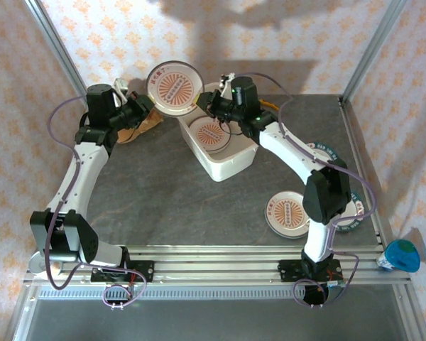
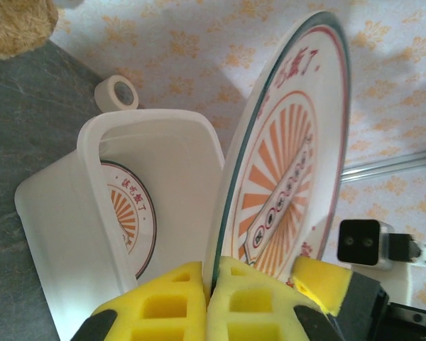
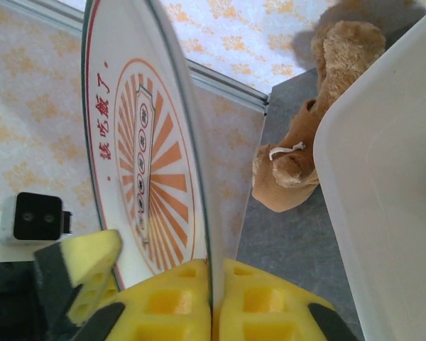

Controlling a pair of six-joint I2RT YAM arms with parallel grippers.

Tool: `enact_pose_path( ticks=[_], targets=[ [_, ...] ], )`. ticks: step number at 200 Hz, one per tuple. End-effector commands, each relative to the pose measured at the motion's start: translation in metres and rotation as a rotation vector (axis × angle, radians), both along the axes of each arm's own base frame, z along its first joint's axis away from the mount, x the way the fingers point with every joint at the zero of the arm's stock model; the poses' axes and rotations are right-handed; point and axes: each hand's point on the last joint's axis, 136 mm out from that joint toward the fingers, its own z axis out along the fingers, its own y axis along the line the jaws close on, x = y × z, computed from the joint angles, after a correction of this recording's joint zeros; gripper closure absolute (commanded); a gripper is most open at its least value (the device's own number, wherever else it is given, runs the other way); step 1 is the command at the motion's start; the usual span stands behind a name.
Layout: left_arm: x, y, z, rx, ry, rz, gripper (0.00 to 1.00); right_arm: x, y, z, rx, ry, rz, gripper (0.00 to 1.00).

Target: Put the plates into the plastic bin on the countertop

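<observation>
Walls: I see a pale cloth backdrop (image 1: 284,42) printed with small orange floral motifs across the far side. The same print runs down the left and right sides.
Frame: a slanted aluminium far-left post (image 1: 57,50) and a matching far-right post (image 1: 373,46) stand at the far corners.
Furniture: a dark grey stone-look countertop (image 1: 156,185), with aluminium rails (image 1: 220,259) along its near edge and a grey panel (image 1: 213,320) nearer still.
Light: bright on my feed; soft dark shadows (image 1: 220,14) lie on the far backdrop.

Room for you over the bin (image 1: 227,167), near half; held plate (image 1: 175,87) hangs at its far-left corner, plush toy (image 3: 305,170) beside.
</observation>
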Motion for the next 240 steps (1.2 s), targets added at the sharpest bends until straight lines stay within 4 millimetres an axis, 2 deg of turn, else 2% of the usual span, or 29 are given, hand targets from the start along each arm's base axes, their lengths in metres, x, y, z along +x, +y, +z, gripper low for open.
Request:
enact_pose_path(
  ticks=[1,15,23,49,52,61,76,101,121,143,177,240],
  targets=[
    [0.005,-0.013,0.037,-0.014,-0.113,-0.049,1.0,-0.003,-0.016,0.04,0.057,-0.104,-0.063,0.99],
    [0.008,-0.017,0.035,-0.01,-0.105,-0.062,1.0,-0.002,-0.025,0.041,0.065,-0.11,-0.104,1.0],
    [0.01,-0.02,0.034,-0.006,-0.099,-0.07,0.95,-0.003,-0.031,0.041,0.07,-0.11,-0.134,1.0],
    [0.017,-0.028,0.034,0.009,-0.096,-0.094,0.62,-0.001,-0.057,0.038,0.077,-0.104,-0.251,1.0],
    [0.018,-0.029,0.034,0.012,-0.094,-0.095,0.55,-0.001,-0.062,0.037,0.076,-0.102,-0.266,1.0],
    [0.02,-0.028,0.035,0.028,-0.094,-0.094,0.47,0.0,-0.071,0.033,0.066,-0.098,-0.307,1.0],
    [0.023,-0.024,0.036,0.074,-0.091,-0.08,0.39,0.0,-0.088,0.024,0.036,-0.073,-0.381,1.0],
    [0.025,-0.017,0.033,0.15,-0.076,-0.07,0.36,0.0,-0.119,-0.004,0.007,-0.006,-0.523,1.0],
    [0.03,-0.013,0.022,0.181,-0.045,-0.063,0.35,0.001,-0.13,-0.032,-0.058,0.072,-0.579,1.0],
    [0.035,-0.009,0.005,0.197,0.003,-0.06,0.35,0.007,-0.129,-0.061,-0.121,0.159,-0.594,1.0],
    [0.035,-0.001,-0.019,0.231,0.069,-0.048,0.35,0.017,-0.128,-0.093,-0.158,0.236,-0.63,1.0],
    [0.022,0.021,-0.05,0.254,0.149,0.001,0.35,0.036,-0.101,-0.146,-0.184,0.393,-0.589,1.0]
  ],
)
